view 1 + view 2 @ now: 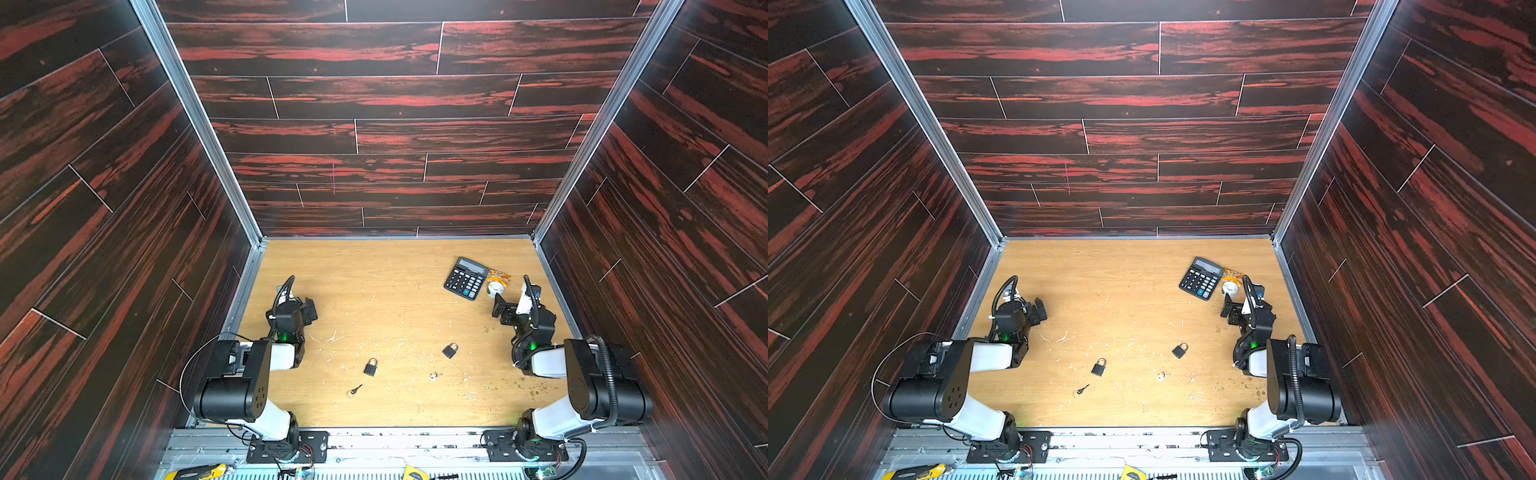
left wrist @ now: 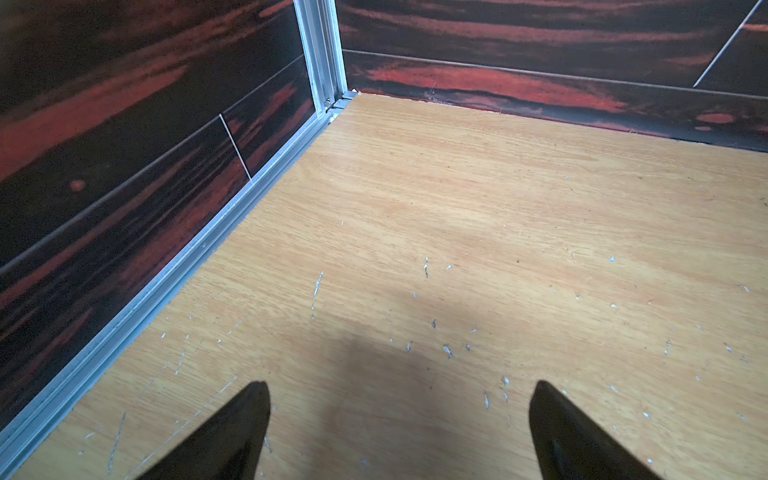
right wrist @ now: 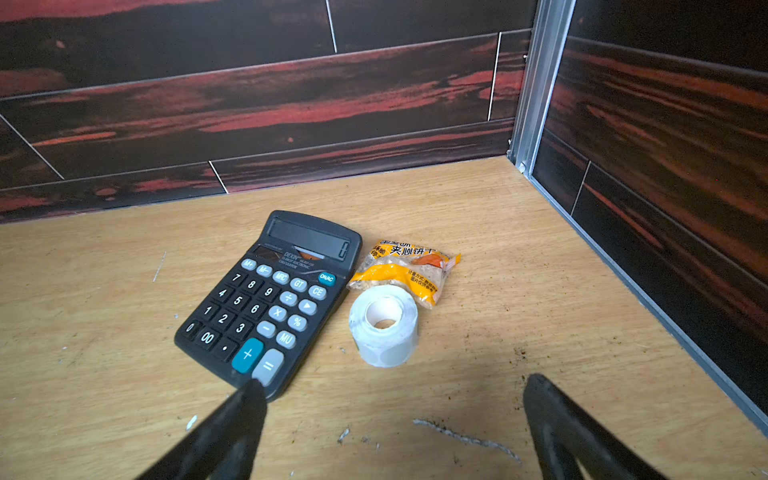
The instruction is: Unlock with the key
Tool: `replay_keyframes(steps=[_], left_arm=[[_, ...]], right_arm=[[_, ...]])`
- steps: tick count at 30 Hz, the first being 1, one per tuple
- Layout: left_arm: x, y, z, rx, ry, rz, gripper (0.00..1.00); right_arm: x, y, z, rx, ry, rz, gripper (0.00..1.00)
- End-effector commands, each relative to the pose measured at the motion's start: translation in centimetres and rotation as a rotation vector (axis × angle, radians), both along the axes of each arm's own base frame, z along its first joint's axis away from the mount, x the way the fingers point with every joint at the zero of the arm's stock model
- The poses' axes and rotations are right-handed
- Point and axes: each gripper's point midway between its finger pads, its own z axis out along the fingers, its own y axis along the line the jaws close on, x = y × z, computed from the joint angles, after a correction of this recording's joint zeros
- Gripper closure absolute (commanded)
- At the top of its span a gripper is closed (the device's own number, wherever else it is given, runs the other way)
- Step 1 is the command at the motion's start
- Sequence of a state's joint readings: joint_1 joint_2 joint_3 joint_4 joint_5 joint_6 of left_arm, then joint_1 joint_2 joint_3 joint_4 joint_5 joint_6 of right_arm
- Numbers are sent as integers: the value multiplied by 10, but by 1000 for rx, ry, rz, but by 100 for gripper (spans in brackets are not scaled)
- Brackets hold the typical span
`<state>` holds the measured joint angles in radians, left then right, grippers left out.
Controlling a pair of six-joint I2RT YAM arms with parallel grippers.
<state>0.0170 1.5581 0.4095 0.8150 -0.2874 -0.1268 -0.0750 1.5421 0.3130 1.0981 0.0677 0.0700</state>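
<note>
On the desk [image 1: 374,282], a black key [image 1: 355,390] lies just nearer than the left padlock [image 1: 370,368]; the right padlock [image 1: 450,350] sits apart, and a calculator [image 1: 465,278] lies far right.

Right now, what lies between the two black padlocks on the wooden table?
Nothing: in both top views only bare wooden tabletop separates the left black padlock from the right black padlock; a small silvery item lies nearer the front edge.

Arms [image 1: 232,395] black, white links; black cables [image 1: 607,365]; green lights [image 1: 284,336]; pointed black jaws.
</note>
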Motion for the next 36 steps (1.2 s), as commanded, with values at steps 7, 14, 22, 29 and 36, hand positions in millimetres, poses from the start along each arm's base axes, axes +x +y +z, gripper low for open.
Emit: replay_keyframes(steps=[7, 14, 22, 29, 36], left_arm=[[10, -11, 37, -18, 77, -71, 0], [-9, -9, 75, -69, -43, -32, 0], [-16, -14, 107, -209, -70, -3, 0], [-7, -24, 112, -334, -103, -19, 0], [-10, -26, 112, -415, -135, 2, 0]], right_arm=[[-1, 1, 19, 18, 37, 0, 1], [-8, 11, 43, 102, 61, 38, 1], [-29, 8, 87, 316, 28, -16, 1], [-40, 14, 84, 625, 120, 28, 1], [-52, -24, 61, 688, 141, -126, 1]])
